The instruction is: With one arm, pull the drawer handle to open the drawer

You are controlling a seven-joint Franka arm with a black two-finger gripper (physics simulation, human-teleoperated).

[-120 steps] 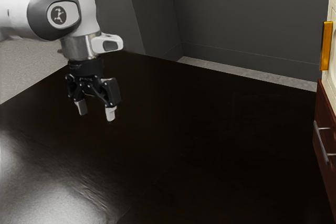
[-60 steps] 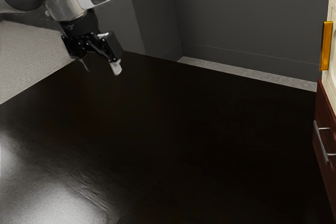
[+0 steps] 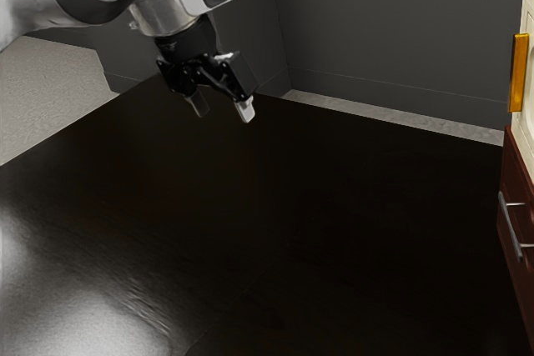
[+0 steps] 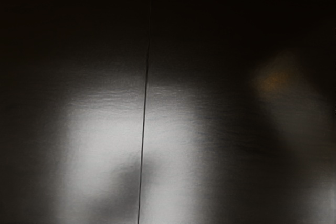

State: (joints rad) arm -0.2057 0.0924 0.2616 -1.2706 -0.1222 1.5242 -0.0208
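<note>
My gripper (image 3: 223, 114) hangs tilted above the far part of the dark table in the exterior view, its two fingers apart with nothing between them. At the exterior view's right edge stands a dark red-brown drawer (image 3: 517, 181), partly cut off by the picture's edge. Its slim metal handle (image 3: 510, 227) is a slanted bar on the front, a wide stretch of table away from the gripper. The drawer front looks closed.
A cream cabinet (image 3: 526, 135) with an orange upright handle (image 3: 518, 72) rises above the drawer. The glossy black table (image 3: 292, 231) spreads below the arm; in the wrist view its surface (image 4: 105, 140) shows a thin seam and bright reflections. Grey walls stand behind.
My hand first rose and tilted, then moved toward the exterior view's right, nearer the cabinet side. The drawer and both handles stand as before.
</note>
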